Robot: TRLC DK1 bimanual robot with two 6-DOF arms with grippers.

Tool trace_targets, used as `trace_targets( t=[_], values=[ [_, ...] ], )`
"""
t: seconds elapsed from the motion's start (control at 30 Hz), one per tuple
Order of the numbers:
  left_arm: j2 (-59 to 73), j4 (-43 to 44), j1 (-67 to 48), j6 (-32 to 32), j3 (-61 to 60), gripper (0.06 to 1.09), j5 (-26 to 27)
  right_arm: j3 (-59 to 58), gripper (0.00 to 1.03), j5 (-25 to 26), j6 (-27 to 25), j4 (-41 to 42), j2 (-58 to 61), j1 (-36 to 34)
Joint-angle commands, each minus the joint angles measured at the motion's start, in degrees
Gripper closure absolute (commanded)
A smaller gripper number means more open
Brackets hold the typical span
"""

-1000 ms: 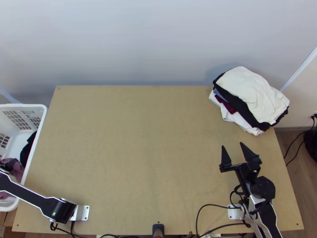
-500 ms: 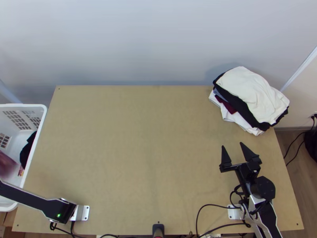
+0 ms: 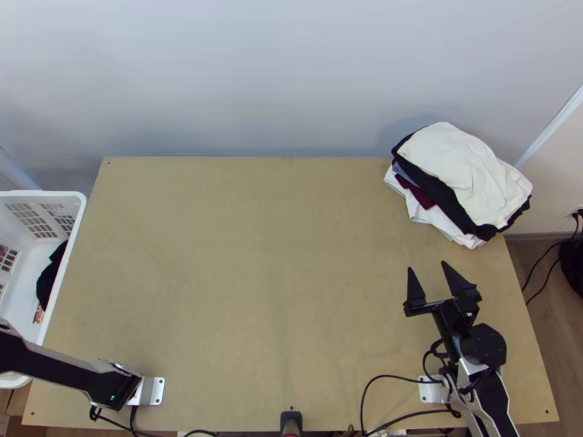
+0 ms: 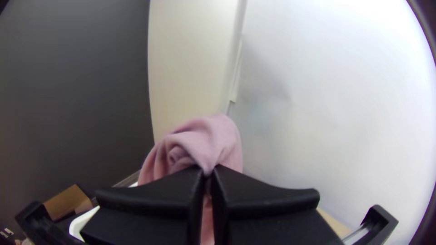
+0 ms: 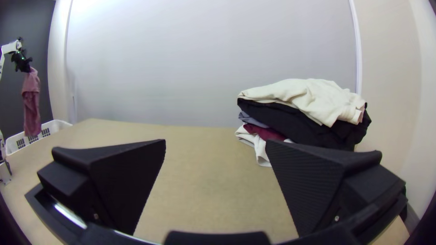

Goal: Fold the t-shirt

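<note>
Pale wall point(image 3: 291, 73) across the back, folks, and in front of it our big light wooden table point(image 3: 255, 277). We've got the two arms at its near corners: left arm point(image 3: 62, 371) angled out past the table's left edge, right arm point(image 3: 495, 397) on the other side, pointing up the table.

Next size down is our white basket point(image 3: 65, 197), sitting just beside the table's left edge. Over at the far right corner we have the pile point(image 3: 455, 210), clothes stacked a bit messily: cream on top, then black, with blue-grey, maroon and white peeking out underneath.

Now our shirt point(image 4: 200, 136), the pink one. It's up in the air on the left side, hanging long and bunched, its lower end near the basket. We can't tell which part of it is pinched. Left gripper point(image 4: 208, 170) has its jaws closed on it, with a rumpled fold puffing up beyond the tips. Right gripper point(image 3: 427, 266) is above the right part of the table, jaws spread wide apart, aimed toward the far side.

Smallest stuff: a dark cloth point(image 3: 49, 277) against the basket's inner side, plus thin black cables point(image 3: 364, 393) looping by our right arm's base.
</note>
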Motion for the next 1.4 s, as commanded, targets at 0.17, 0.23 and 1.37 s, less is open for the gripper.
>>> trace_targets(
  t=[0.17, 0.23, 1.37],
  values=[
    [-15.97, -5.57, -14.10, 1.32, -10.44, 1.05, 1.43, -0.45, 0.03, 0.04, 0.95, -0.99, -0.38, -0.12],
    [-20.27, -5.48, -18.58, 1.15, -14.31, 1.05, 1.34, -0.45, 0.03, 0.04, 0.95, -0.99, -0.38, -0.12],
    [-25.90, 17.46, -110.95, -27.94, -57.38, 1.05, -23.00, -0.45, 0.03, 0.04, 0.95, -0.99, -0.38, -0.12]
  ],
)
